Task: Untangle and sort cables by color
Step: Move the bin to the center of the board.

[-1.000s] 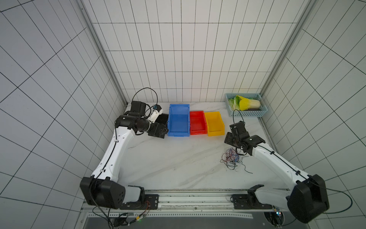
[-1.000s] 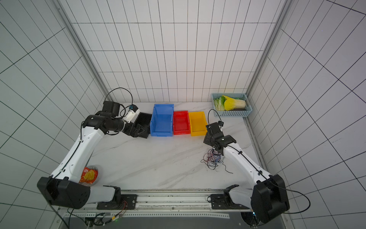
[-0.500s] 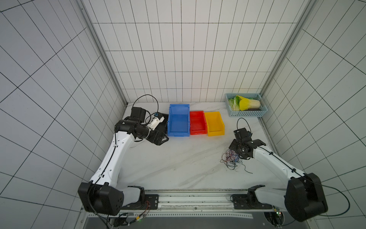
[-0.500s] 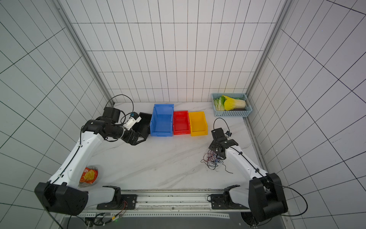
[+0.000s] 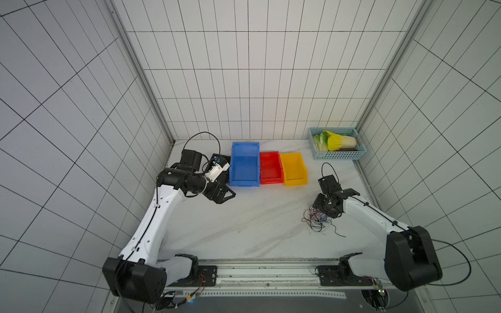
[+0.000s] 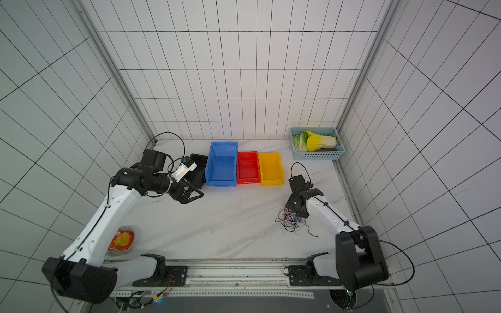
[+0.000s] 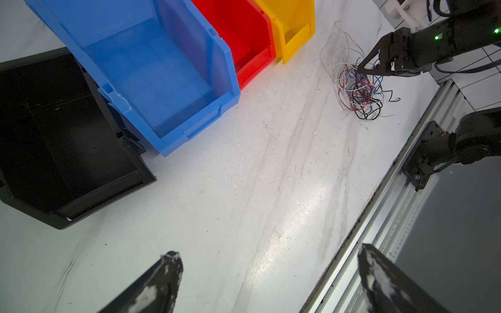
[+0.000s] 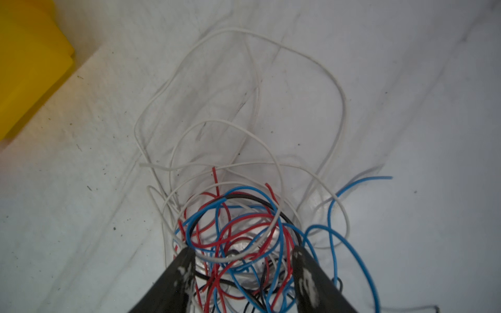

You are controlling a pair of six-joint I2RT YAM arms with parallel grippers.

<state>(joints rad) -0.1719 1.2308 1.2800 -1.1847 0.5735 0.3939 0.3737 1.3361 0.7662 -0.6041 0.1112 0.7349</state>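
My right end effector [image 8: 242,250], half spread, straddles the cables [image 8: 244,216] near the yellow bin [image 8: 27,67], seemingly gripping none yet; next I must pinch one colour and lift.

White rectangular tiles with dark grout lines cover the back wall [image 5: 244,81] and both side walls [image 6: 54,122], which meet it at bare metal corner posts [image 5: 139,70]. The bench [image 5: 244,225] has a white marble-look top with grey veins and dark specks. A metal rail [image 5: 265,271] runs along its near edge. Soft, even light leaves a pale sheen on the bench in the left wrist view.
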